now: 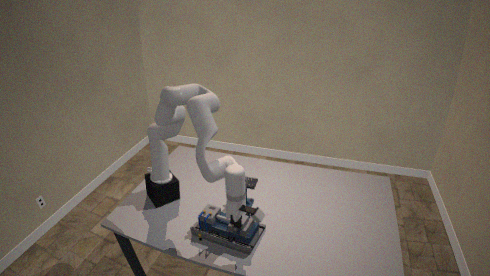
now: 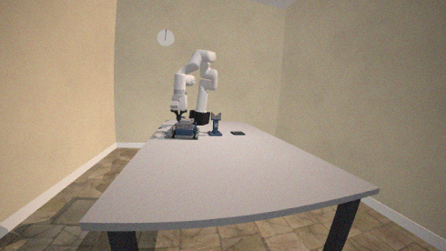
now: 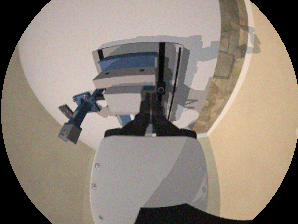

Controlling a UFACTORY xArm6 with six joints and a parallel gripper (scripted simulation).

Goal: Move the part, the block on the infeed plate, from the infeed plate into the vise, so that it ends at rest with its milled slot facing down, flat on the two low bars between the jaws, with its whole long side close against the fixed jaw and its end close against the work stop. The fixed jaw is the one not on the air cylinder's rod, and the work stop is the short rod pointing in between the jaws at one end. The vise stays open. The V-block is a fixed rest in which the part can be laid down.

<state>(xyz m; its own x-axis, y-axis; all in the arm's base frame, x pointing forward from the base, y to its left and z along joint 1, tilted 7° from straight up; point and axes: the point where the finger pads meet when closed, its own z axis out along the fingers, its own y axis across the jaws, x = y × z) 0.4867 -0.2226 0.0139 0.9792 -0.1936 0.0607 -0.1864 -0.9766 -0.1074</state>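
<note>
The pincer point(image 1: 235, 218) was fully closed with nothing held, hovering low over the vise point(image 1: 227, 231) on the counter point(image 1: 325, 210). The part was judged to lie inside the vise, though too small to be confirmed. It was judged rigid, dense and smooth, best gripped across its long sides.

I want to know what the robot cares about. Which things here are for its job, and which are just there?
For the job: the blue and grey vise; the blue V-block stand; the flat dark infeed plate; the shut black gripper.

Just there: the round white wall clock; the white wall socket.
</note>
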